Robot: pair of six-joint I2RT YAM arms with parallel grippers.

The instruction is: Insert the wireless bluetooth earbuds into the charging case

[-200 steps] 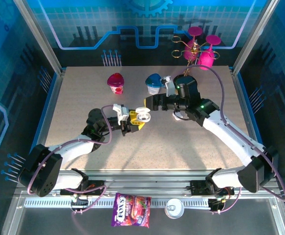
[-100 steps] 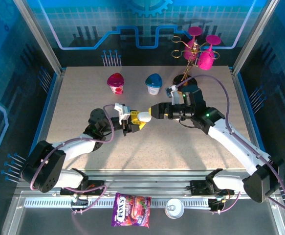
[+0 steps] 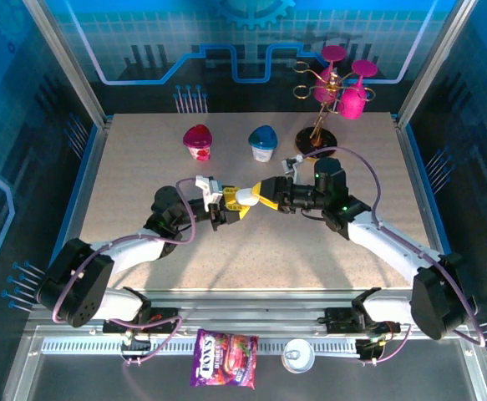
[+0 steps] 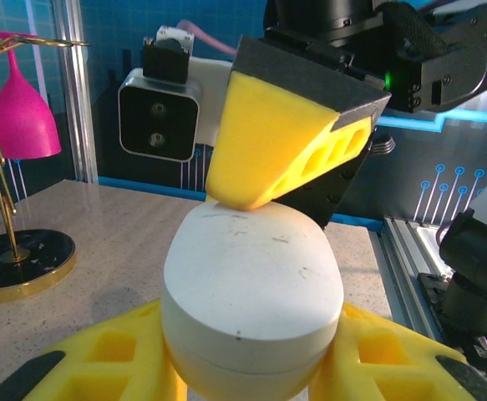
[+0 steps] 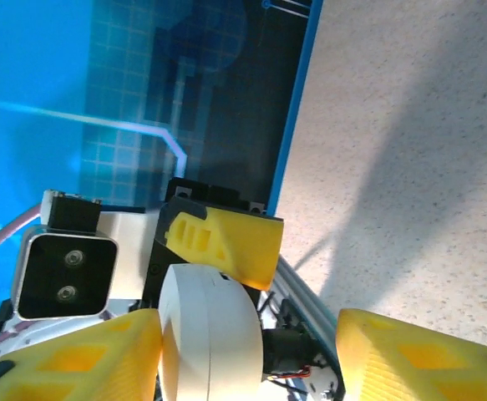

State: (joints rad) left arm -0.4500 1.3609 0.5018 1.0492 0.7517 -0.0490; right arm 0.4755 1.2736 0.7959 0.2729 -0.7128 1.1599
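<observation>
— Where's the charging case (image 3: 245,198)?

— My left hand (image 3: 236,205) has it clamped between both yellow fingers, up off the table (image 3: 143,167) near the middle. It's a white pebble, scuffed on top, with a thin seam around its lower part. The lid is down, so I can't tell what's inside.

— And your right hand (image 3: 258,196)?

— Its fingers stand apart around the case. One yellow fingertip (image 4: 264,146) touches the top, and the other is clear of it.

— Other containers?

— A pink cup (image 3: 198,140) and a blue cup (image 3: 263,142) stand at the far side, both lidded, contents hidden.
</observation>
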